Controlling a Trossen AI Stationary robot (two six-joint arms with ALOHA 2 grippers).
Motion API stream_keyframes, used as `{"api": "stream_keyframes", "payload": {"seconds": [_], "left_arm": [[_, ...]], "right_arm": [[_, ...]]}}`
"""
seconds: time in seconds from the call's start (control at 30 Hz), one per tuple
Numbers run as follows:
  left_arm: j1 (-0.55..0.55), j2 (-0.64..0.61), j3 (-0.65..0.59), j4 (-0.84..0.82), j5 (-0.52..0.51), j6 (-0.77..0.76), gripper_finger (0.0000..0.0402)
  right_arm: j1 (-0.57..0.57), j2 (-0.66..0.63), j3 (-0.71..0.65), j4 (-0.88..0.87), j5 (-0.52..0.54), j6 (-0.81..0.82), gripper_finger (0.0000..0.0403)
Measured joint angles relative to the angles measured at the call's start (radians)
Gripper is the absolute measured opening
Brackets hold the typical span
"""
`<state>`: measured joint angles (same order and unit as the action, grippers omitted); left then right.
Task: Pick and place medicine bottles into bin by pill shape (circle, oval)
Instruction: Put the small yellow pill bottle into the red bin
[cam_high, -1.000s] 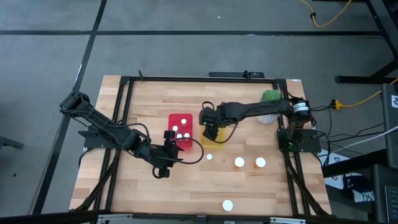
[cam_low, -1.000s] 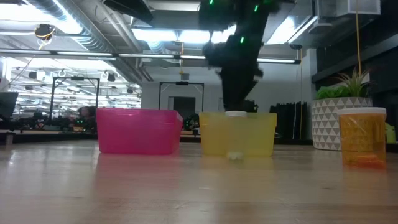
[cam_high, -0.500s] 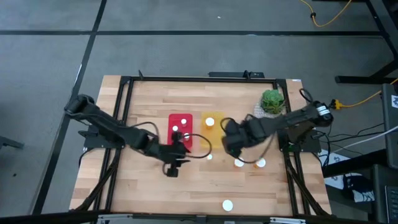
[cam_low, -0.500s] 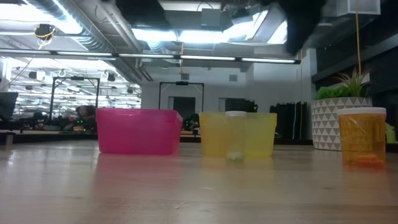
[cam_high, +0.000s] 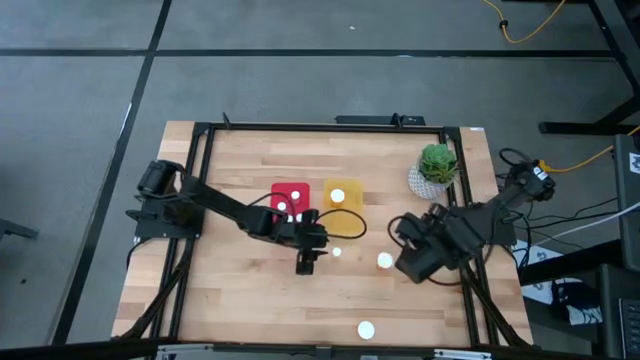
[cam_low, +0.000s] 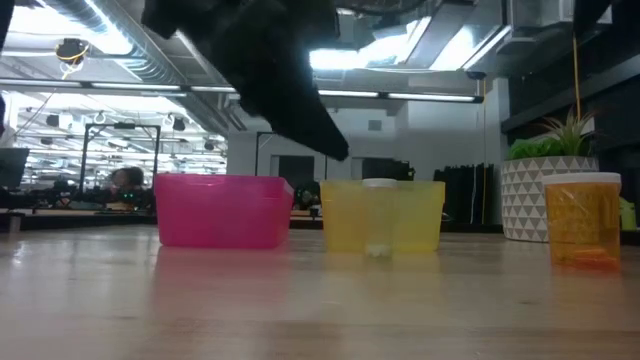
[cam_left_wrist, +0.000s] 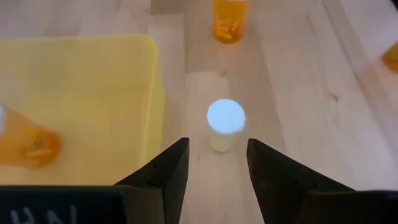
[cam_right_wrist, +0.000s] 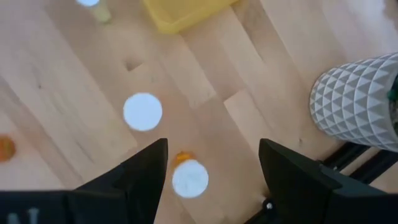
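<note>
A small white-capped medicine bottle (cam_left_wrist: 225, 121) stands on the table just near of the yellow bin (cam_high: 348, 207). My left gripper (cam_left_wrist: 217, 146) is open and slants down at it from the table's left, fingertips short of the bottle (cam_high: 337, 251). My right gripper (cam_right_wrist: 211, 168) hangs open high over an orange bottle (cam_right_wrist: 189, 177) near the right edge. Another bottle (cam_high: 385, 260) stands between the two grippers. One orange bottle (cam_left_wrist: 28, 146) lies in the yellow bin, and white caps (cam_high: 282, 207) show in the red bin (cam_high: 290, 188).
A potted plant (cam_high: 437, 165) stands at the far right. A white-capped bottle (cam_high: 366, 329) sits alone near the front edge. In the low view an orange bottle (cam_low: 583, 220) stands at the right, beside the plant pot (cam_low: 540, 190).
My right gripper has swung from above the yellow bin toward the table's right and near edges, rising, and now hangs over the bottles there. A bottle shows in the yellow bin where the gripper stood. My left gripper has moved right and down toward the small bottle.
</note>
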<state>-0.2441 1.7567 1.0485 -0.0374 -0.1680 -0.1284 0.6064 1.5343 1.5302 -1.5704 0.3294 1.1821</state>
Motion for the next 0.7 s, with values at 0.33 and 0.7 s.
{"api": "stream_keyframes", "payload": {"seconds": [0.33,0.7], "left_arm": [[-0.001,0.023,0.000,0.015,0.090,0.008,0.0185],[0.009,0.052,0.001,0.058,0.076,0.007,0.0211]], "right_arm": [[0.073,-0.020,-0.016,0.000,0.014,0.065,0.0254],[0.080,-0.020,-0.016,-0.001,0.019,0.073,0.0254]]}}
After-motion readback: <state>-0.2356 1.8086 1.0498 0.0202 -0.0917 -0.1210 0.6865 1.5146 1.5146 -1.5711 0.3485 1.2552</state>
